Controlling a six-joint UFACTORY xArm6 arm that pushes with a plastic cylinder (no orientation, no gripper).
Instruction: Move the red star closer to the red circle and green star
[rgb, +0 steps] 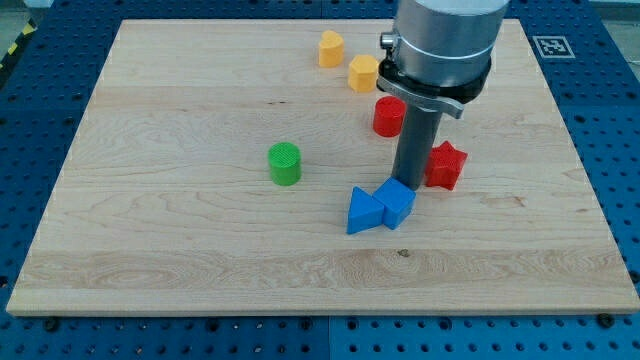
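The red star (446, 165) lies right of the board's middle. The red circle (388, 116) stands above and to the left of it, partly behind my arm. No green star shows; my arm's body covers the board's upper right part. My tip (409, 183) is down on the board just left of the red star, close to or touching it, and right behind the blue cube (398, 203).
A blue triangle (363, 212) touches the blue cube's left side. A green cylinder (285, 163) stands left of the middle. Two yellow blocks (331, 48) (363, 73) lie near the view's top. The wooden board (150, 230) has blue pegboard around it.
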